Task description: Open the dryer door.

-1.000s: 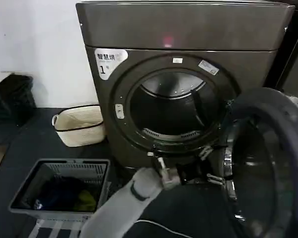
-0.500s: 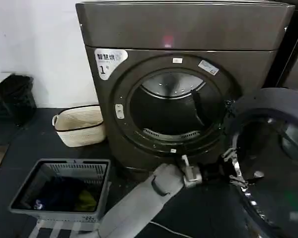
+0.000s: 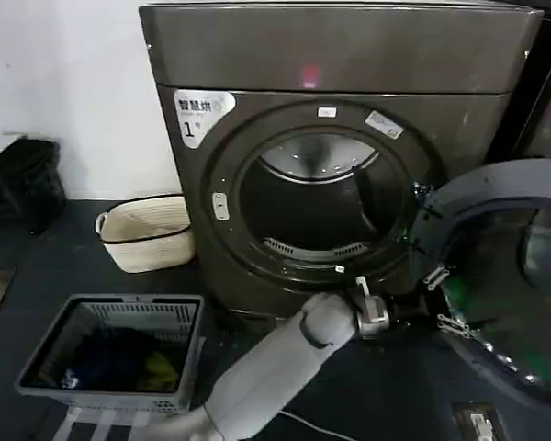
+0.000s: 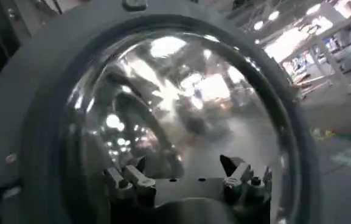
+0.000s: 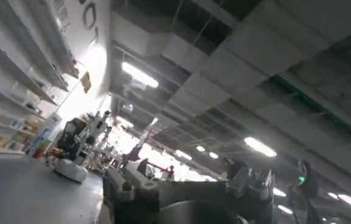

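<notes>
A white wall stands behind a dark floor, and the things on that floor read from left to right. Far left lies one black heap point(image 3: 18, 184) against the wall. Next, near the wall, sits one cream woven basket point(image 3: 147, 231); what it holds cannot be made out. Nearer, one grey slotted laundry basket point(image 3: 110, 354) holds dark clothes with a yellow-green piece among them.

In the middle stands the dryer point(image 3: 340, 55), with a white "1" sticker point(image 3: 202, 112) and a pink light point(image 3: 309, 75) on its front. Its round opening is uncovered and the drum point(image 3: 317, 202) looks bare inside.

The left arm's grey forearm runs up from the near edge, and the left gripper point(image 3: 432, 296) reaches to the near edge of the dryer door point(image 3: 500, 276), which is swung wide open to the right of the dryer, its grey inner face and dark glass turned this way. The left wrist view looks straight at the domed glass point(image 4: 181, 115); the claw is spread.

The right gripper point(image 5: 190, 182) points up toward a ceiling, fingers spread apart.
</notes>
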`<state>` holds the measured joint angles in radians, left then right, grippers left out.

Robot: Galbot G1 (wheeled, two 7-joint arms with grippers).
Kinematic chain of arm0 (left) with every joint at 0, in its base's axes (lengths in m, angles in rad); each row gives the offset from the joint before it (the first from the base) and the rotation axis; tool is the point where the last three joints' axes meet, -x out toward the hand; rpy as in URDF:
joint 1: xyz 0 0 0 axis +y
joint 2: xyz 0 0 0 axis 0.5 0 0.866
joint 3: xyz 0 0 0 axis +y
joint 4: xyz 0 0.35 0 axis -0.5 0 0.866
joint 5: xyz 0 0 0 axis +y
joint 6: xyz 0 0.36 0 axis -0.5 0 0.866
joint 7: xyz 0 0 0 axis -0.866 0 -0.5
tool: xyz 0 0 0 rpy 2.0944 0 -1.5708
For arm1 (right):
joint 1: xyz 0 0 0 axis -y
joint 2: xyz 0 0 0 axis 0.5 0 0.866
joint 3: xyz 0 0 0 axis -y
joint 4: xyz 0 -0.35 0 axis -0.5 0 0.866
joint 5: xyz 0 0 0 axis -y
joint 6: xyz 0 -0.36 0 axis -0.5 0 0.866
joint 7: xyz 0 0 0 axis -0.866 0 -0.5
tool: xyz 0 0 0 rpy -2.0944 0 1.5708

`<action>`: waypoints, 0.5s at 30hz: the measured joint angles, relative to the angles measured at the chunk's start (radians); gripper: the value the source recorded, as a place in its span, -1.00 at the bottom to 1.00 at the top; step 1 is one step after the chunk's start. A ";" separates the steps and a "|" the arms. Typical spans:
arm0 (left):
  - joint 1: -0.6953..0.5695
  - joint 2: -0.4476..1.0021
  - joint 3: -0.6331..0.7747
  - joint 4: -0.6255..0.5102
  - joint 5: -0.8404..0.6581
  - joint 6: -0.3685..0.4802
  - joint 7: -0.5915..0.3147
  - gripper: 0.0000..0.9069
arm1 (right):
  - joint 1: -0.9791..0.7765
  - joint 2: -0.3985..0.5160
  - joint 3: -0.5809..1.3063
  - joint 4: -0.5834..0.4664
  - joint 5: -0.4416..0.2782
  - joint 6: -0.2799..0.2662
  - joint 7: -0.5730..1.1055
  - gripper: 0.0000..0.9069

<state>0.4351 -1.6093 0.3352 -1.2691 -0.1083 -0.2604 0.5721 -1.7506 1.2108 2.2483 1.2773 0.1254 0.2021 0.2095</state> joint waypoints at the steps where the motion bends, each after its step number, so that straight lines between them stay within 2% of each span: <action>1: -0.003 0.000 -0.001 0.006 0.000 0.000 0.000 1.00 | 0.000 0.002 -0.001 0.000 0.000 0.000 0.000 1.00; 8: 0.008 0.000 0.001 0.004 0.003 0.006 0.005 1.00 | 0.005 0.010 -0.008 0.013 -0.002 -0.005 -0.014 1.00; 15: 0.058 0.000 -0.003 -0.063 -0.008 0.043 0.014 1.00 | 0.017 0.003 -0.026 0.025 -0.002 -0.025 -0.037 1.00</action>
<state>0.4932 -1.6090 0.3322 -1.3321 -0.1163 -0.2178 0.5857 -1.7335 1.2141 2.2221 1.3022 0.1234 0.1767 0.1726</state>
